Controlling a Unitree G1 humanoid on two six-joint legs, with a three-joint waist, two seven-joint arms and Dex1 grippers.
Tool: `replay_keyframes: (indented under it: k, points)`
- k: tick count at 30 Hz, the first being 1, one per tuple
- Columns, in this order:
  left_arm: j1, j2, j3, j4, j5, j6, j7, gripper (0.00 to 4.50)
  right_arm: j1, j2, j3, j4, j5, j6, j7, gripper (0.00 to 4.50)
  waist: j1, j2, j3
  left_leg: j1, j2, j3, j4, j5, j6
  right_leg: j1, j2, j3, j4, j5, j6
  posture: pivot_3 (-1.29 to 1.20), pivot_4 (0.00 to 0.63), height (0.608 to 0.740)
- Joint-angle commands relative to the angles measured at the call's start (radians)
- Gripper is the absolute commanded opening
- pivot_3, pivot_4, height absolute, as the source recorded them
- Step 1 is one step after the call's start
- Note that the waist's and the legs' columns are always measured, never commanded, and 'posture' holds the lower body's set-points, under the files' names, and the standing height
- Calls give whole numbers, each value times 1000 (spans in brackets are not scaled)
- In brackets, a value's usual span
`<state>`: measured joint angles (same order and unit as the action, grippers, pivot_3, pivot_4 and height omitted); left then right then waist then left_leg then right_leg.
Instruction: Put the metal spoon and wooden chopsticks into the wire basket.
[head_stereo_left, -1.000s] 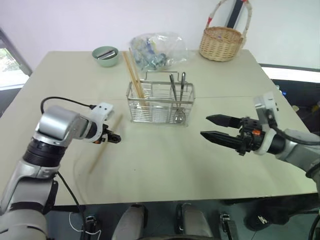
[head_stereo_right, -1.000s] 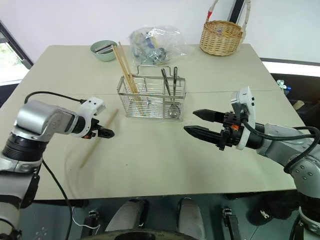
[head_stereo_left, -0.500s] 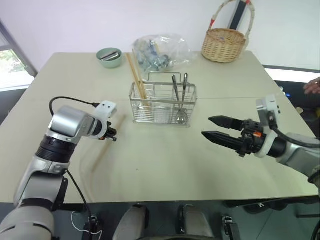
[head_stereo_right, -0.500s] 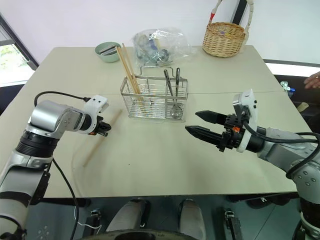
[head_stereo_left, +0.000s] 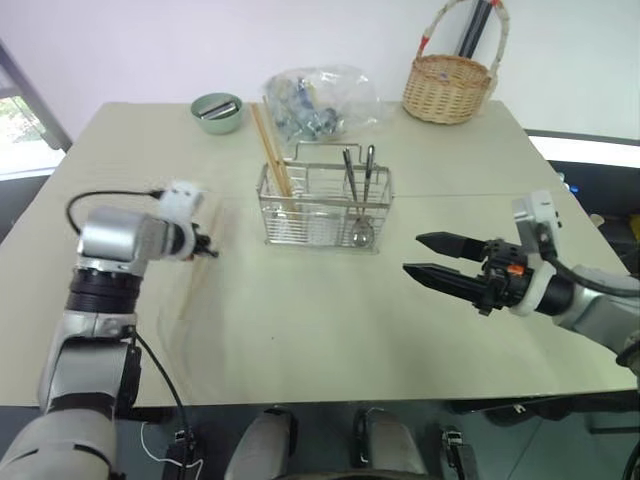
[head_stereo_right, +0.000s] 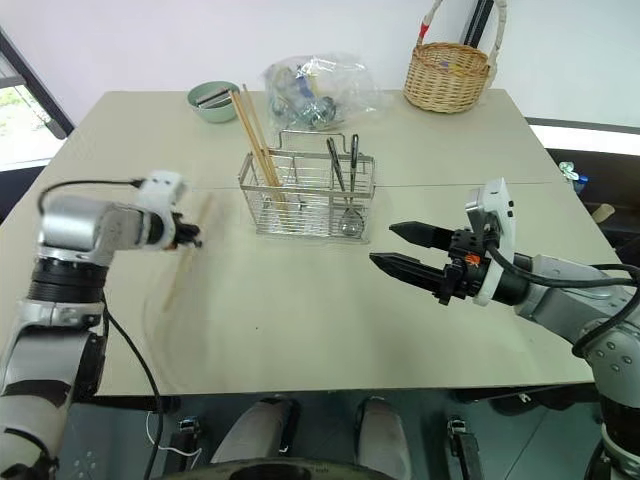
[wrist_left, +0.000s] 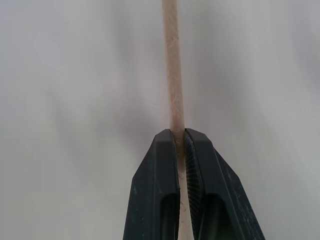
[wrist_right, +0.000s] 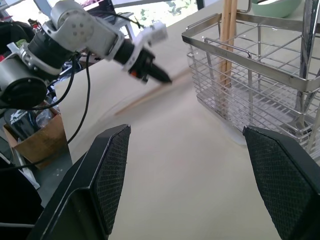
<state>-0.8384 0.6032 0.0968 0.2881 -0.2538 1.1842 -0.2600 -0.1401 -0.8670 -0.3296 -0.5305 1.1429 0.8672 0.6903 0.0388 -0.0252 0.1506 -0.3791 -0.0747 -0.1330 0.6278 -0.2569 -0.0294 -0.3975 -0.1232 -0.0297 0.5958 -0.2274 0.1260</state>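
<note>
Left eye view: left gripper (head_stereo_left: 207, 250) is pinched shut on one loose chopstick (head_stereo_left: 193, 272), which blurs into a tan streak running past the tips toward the table's near edge. The hold looks to sit well in from either end, probably so the stick can be swung up and dropped into the basket (head_stereo_left: 322, 208). The basket stands mid-table with a bundle of chopsticks (head_stereo_left: 270, 150) leaning out of its left compartment and the spoon (head_stereo_left: 362, 200) upright in the right one, bowl down, beside a second slim metal utensil I cannot identify. Right gripper (head_stereo_left: 434, 257) hangs over the table to the right of the basket, fingers spread, holding nothing; I judge it parked clear of the left arm's path. A green bowl (head_stereo_left: 217, 112), a plastic bag (head_stereo_left: 315, 100) and a wicker basket (head_stereo_left: 445, 88) sit along the far side.

Right eye view: same layout. Whether the held stick's near end touches the table cannot be told.

Left wrist view: both fingers (wrist_left: 162, 185) are pressed on the stick, which passes straight between them and out ahead. Its far end is cut off by the frame; background is featureless blur.

Right wrist view: the right arm's own wide-apart pads (wrist_right: 112, 170) frame the scene. The other gripper carries the stick near the basket's corner. Basket contents are partly cut off.
</note>
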Motion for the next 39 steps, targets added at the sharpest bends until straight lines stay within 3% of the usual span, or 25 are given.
replay_keyframes:
  k: [1, 6, 10, 14, 20, 27, 36, 37, 39]
  points:
    - [-95, -16, 178, -9, 16, -325, 111, 25, -27, -7, -7, 0, -3, -14, 18, 3720, 2, -1, 0, -1, 0, 0, 0, 0, 0, -1, 0, 0, 0, 0, 0, 0, 150, 693]
    - [-182, -101, 341, -33, -74, -659, 135, 25, -41, 1, 9, 6, -8, -12, 23, 3720, 4, -2, -1, -3, -5, 0, 2, 0, -1, 0, -5, 0, 0, 1, 0, 0, 150, 693]
    - [-249, -174, 376, -68, -201, -704, 70, 25, -48, 8, 21, 12, -15, -11, 27, 3720, 2, -2, -1, -4, -6, 0, 3, 0, -1, 0, -6, -1, 0, 1, 1, 0, 150, 693]
    - [-273, -244, 323, -134, -285, -663, 18, 25, -46, 11, 26, 12, -20, -13, 31, 3720, 1, -2, -1, -3, -6, 0, 3, 0, -1, 0, -5, -1, 0, 1, 1, 0, 150, 693]
    - [-213, -319, 199, -183, -290, -638, -36, 25, -31, 22, 16, -3, -16, -12, 13, 3720, 0, -2, -1, -3, -6, 1, 3, 0, -1, 1, -4, -1, 0, 1, 1, 0, 150, 693]
    - [-67, -348, 83, -267, -267, -634, -75, 25, 8, 19, -22, -29, -7, -17, -1, 3720, -1, -2, -1, -1, -3, 2, 3, 0, -1, 1, -2, 0, 0, 1, 1, 0, 150, 693]
    - [-14, -359, 29, -267, -220, -675, -101, 25, 4, 11, -48, -32, 4, -16, -2, 3720, 1, -2, -1, -1, -3, 1, 3, 0, -1, 2, -2, 0, 0, 1, 1, 0, 150, 693]
    - [-11, -364, 30, -268, -223, -674, -102, 810, 1, 11, -50, -32, 6, -15, -2, 3720, 1, -2, -1, -1, -3, 1, 3, 0, 0, 2, -2, 0, -1, 1, 1, 0, 150, 693]
    - [-1, -372, 29, -275, -225, -674, -104, 1634, -4, 9, -51, -31, 9, -13, -2, 3720, 1, -2, -1, -1, -3, 1, 3, 0, 0, 2, -2, 0, -1, 1, 1, 0, 150, 693]
